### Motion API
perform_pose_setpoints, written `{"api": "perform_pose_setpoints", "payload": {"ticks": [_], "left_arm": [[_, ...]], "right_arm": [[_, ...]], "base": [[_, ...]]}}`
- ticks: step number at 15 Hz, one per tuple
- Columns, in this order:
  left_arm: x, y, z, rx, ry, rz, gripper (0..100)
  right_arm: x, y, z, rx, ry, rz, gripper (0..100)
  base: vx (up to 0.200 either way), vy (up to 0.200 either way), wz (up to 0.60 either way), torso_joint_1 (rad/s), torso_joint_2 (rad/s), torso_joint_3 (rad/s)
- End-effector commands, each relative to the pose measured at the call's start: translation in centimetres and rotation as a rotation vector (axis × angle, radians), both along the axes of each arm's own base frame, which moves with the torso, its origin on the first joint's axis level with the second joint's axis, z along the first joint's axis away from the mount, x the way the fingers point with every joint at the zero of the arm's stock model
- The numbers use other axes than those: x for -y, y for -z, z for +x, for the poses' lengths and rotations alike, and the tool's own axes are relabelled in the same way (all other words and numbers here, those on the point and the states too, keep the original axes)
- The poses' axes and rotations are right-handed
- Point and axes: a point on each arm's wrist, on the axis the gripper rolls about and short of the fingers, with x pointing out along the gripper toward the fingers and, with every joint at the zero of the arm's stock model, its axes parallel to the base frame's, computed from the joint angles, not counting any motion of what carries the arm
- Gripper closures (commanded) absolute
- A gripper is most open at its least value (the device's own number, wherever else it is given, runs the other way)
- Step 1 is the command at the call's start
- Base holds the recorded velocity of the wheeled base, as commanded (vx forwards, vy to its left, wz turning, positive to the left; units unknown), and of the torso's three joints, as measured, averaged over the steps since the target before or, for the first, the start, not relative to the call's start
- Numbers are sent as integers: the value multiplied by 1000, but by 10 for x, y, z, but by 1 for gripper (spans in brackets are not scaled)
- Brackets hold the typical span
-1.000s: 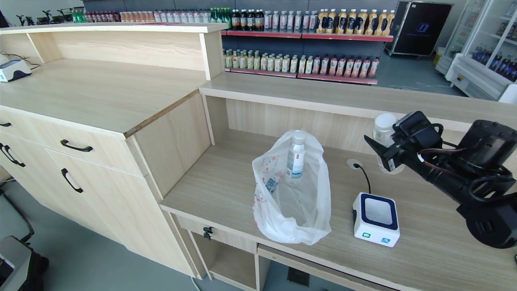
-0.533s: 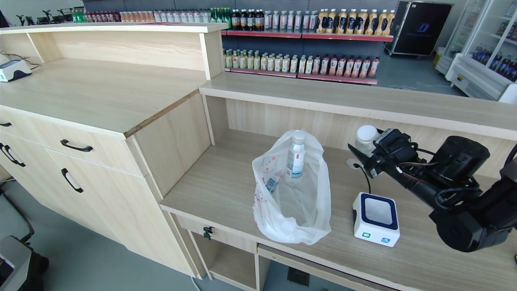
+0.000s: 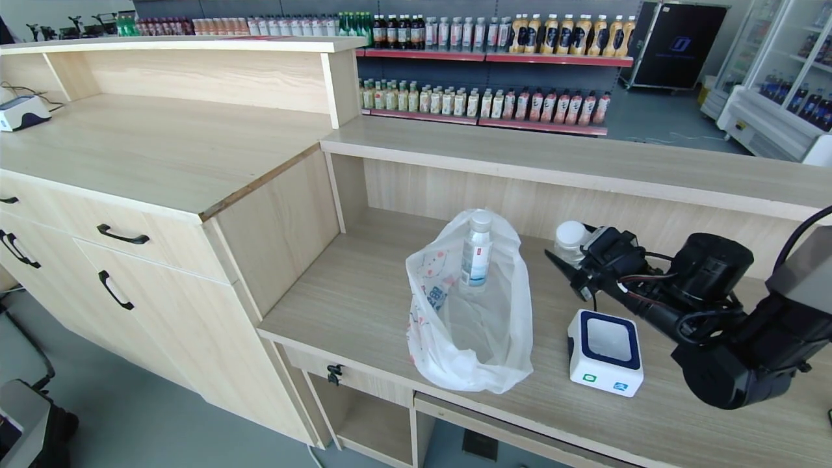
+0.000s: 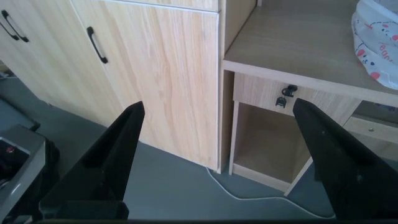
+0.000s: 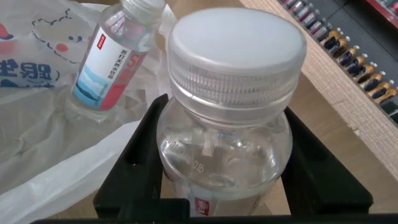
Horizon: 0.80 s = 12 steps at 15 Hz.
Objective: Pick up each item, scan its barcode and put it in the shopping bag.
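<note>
two fingers of the left gripper [image 4: 217, 106] stand spread wide with nothing between them, raised before the cabinet [image 4: 168, 68]. in the head view the white scanner [image 3: 606, 351] sits lower right of centre and the shopping bag [image 3: 468, 325] at centre, a bottle [image 3: 477, 253] upright inside. just beyond the scanner, the right gripper [image 3: 571, 259] clamps a clear white-capped bottle [image 3: 570, 234].

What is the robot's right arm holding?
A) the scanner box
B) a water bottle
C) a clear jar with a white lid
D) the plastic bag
B: the fingers of the right gripper are clamped on either side of a clear water bottle with a white cap.
</note>
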Motion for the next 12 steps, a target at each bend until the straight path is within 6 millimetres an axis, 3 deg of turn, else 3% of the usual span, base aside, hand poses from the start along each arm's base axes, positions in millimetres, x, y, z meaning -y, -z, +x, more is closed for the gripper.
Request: {"api": "perform_pose_setpoints", "payload": {"ticks": [1, 12], "left_arm": [[0, 0, 0, 0, -1, 0, 0], [0, 0, 0, 0, -1, 0, 0]], "right_arm": [[0, 5, 1, -8, -17, -12, 100], [-1, 13, 7, -16, -67, -39, 100]], "base": [[0, 0, 0, 0, 0, 0], [0, 0, 0, 0, 0, 0]]}}
